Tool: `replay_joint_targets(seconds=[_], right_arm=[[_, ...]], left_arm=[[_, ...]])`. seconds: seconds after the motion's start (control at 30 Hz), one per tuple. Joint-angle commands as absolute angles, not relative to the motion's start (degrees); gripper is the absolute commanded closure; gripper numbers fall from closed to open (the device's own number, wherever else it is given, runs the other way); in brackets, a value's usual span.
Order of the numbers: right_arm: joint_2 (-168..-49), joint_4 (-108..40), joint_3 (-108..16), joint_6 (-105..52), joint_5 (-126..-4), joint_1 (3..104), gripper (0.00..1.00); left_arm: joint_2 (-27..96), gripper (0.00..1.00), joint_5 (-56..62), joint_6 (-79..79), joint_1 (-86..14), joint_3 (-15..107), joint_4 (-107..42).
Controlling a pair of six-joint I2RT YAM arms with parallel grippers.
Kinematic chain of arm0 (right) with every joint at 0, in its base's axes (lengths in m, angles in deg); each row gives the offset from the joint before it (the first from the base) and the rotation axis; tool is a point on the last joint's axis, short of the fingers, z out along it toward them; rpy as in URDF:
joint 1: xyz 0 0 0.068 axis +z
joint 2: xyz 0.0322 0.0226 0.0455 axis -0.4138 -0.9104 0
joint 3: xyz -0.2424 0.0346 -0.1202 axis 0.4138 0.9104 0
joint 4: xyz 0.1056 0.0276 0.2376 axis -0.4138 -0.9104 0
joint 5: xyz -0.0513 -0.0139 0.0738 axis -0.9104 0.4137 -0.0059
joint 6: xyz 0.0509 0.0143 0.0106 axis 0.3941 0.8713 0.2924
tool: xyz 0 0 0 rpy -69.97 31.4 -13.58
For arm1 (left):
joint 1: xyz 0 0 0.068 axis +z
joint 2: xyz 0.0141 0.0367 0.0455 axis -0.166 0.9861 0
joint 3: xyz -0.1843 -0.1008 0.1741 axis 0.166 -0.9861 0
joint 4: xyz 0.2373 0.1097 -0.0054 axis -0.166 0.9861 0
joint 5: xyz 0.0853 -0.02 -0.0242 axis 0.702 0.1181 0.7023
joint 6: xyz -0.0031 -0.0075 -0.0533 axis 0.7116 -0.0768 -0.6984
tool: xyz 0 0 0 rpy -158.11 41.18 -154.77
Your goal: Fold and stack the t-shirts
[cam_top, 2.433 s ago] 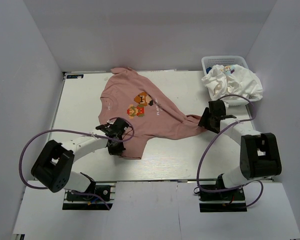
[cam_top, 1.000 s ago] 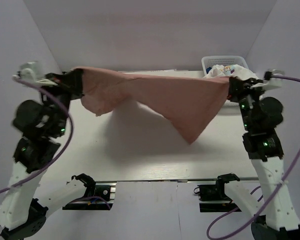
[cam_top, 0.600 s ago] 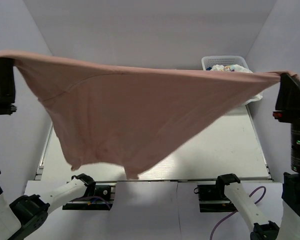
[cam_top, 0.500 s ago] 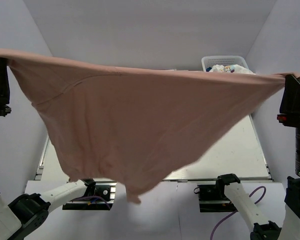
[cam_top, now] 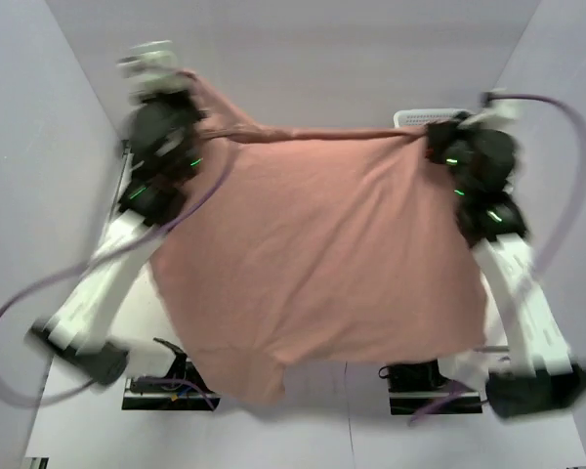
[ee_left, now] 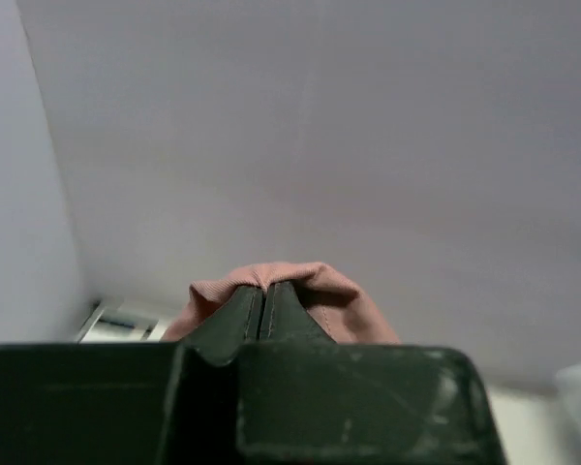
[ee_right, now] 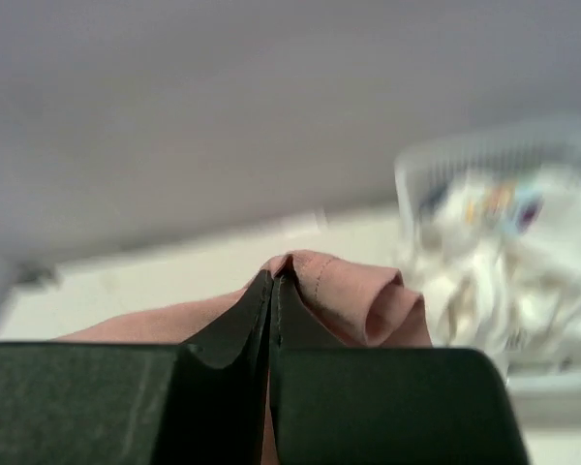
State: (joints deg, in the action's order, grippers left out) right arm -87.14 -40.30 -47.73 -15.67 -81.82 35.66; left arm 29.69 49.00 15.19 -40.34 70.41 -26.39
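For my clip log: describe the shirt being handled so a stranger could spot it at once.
Between the two raised arms, a cloth hangs stretched from the left gripper to the right gripper. That is the pink t-shirt; the white t-shirt lies bunched in the basket.

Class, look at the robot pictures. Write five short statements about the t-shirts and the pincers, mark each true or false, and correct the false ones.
1. The pink t-shirt hangs spread out between the two arms. True.
2. The left pincer is open and empty. False: it is shut on a bunch of the pink t-shirt.
3. The right pincer is shut on a fold of the pink t-shirt. True.
4. The pink t-shirt lies folded flat on the table. False: it is held up in the air, unfolded.
5. The white t-shirt lies crumpled in the basket. True.
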Motion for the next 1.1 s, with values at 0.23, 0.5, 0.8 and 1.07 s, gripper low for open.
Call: replay_joint_targets(seconds=[0.23,0.5,0.8,1.07], right_arm=[[-127.47,-35.56,-46.4,-16.4,-74.23,35.69,1.0],[-142.14,-48.77,-67.35,-18.6,-75.37,37.53,0.1],[-133.79,-47.53,-54.78,-15.35,-75.9,41.04,0.1],[-131.23,-47.27,-44.49,-14.39,-76.42,44.83,0.1]], left_arm=[[79.65,0.91,40.55,5.28,-23.09,81.2,-16.8],[91.75,0.0,31.32,4.84,-22.03,98.33,-11.66],[72.67,0.0,37.8,-0.59,-22.03,71.32,-14.25],[64.4,0.0,36.95,-10.01,-18.52,54.97,-14.3]])
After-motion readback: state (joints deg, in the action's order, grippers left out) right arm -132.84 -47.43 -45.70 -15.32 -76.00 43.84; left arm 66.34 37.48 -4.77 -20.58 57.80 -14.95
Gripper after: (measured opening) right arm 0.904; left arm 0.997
